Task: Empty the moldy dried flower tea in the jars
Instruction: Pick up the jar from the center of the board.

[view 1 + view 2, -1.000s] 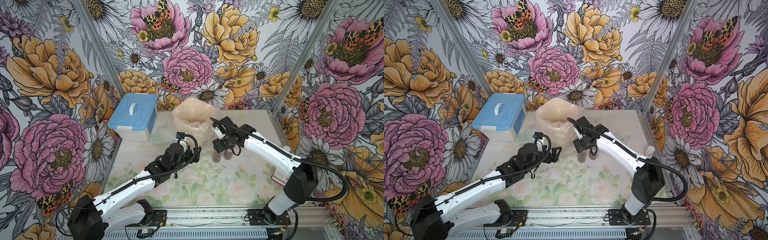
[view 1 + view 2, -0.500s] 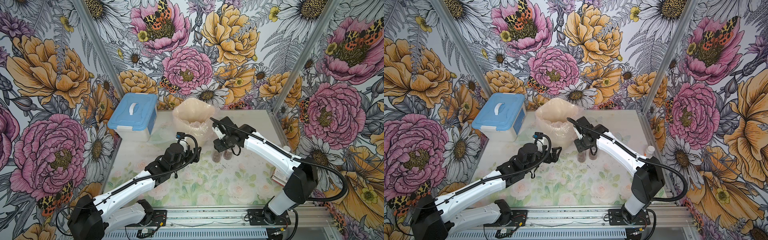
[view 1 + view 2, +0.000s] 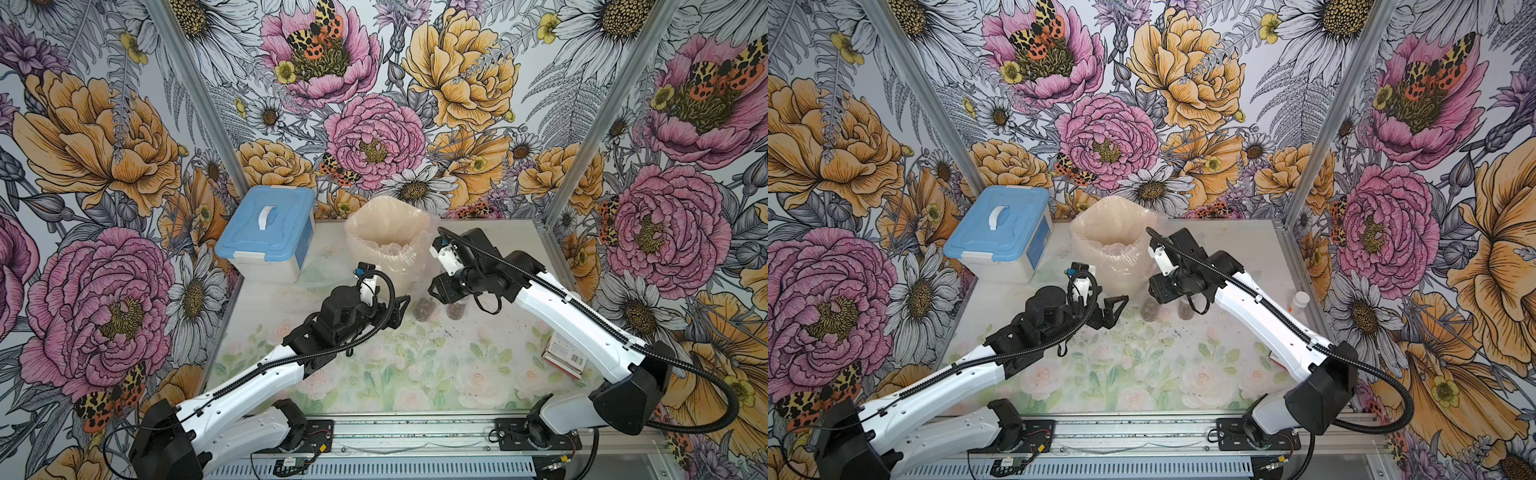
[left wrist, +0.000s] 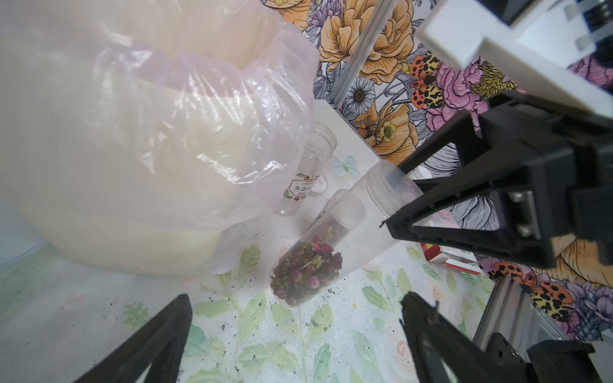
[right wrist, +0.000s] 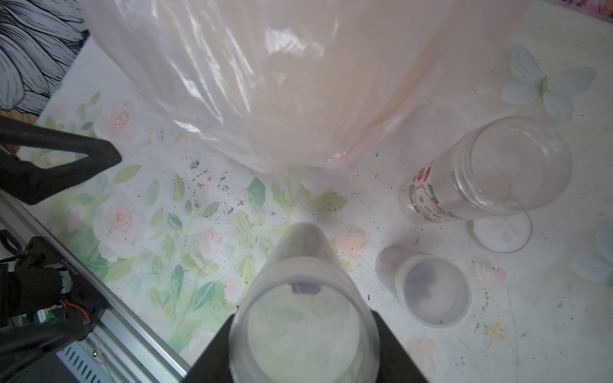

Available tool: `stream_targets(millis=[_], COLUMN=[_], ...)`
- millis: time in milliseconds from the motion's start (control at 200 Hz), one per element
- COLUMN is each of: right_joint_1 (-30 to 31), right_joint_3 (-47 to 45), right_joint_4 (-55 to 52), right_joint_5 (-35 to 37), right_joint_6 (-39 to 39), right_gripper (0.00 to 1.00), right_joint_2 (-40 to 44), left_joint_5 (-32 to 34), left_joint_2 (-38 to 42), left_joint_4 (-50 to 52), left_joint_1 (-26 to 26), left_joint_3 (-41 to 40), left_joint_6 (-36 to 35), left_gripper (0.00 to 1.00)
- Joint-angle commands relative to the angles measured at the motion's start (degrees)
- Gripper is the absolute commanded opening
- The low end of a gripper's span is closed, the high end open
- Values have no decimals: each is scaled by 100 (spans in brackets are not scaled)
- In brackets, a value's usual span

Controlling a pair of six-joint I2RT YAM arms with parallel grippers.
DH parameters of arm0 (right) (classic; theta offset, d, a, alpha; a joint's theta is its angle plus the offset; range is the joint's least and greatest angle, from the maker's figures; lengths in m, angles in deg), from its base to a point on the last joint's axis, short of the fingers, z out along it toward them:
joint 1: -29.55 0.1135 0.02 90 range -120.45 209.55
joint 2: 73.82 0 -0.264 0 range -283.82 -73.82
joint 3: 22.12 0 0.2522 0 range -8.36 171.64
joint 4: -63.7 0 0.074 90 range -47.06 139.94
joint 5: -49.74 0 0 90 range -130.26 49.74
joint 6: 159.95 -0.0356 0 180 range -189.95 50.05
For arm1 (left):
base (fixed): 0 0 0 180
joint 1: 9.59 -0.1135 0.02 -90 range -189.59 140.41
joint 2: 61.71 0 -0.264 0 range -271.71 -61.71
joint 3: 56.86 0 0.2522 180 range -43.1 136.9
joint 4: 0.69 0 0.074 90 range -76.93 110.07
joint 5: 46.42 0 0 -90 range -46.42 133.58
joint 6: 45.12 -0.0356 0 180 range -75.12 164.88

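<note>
Having risen since earlier, clamps right gripper (image 4: 396, 195) on rosebud jar (image 4: 331, 238) near empty labelled jar (image 5: 481, 172), left gripper (image 3: 402, 309) spread.

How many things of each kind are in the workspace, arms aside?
Jars: 3 (held jar, lidded jar, open labelled jar)
Loose lid: 1
Lined bin: 1
Blue-lidded storage box: 1
White-capped bottle: 1
Red-and-white carton: 1
Total: 8

A clear jar (image 3: 424, 309) holding dark reddish dried flower tea (image 4: 306, 268) sits just below-right of centre in both top views, with a lidded second jar (image 3: 456, 309) beside it. The taller labelled jar (image 5: 491, 169) stands open and empty.
</note>
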Motion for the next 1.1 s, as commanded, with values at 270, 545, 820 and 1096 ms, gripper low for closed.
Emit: stream_targets(millis=[270,545,820,1096], right_joint_1=[-151,-162,-161,-166], right_joint_3=[50,-29,-11,54], right_joint_4=[30,33,30,30], right_joint_5=[-983,-1357,-1716,-1967], right_joint_6=[-117,-196,-248,-231], right_gripper=[35,34,34,34], right_joint_2=[268,452,485,481], left_joint_5=[-186,585,720,591], left_joint_2=[-701,-1039,-1188,-1094], left_joint_4=[-378,-700,-1075,-1681], left_joint_1=[999,1121,1122,1060], left_joint_3=[18,-27,-269,-657], left_joint_6=[-2015,-2400,-2750,-2958], left_gripper=[99,99,99,89])
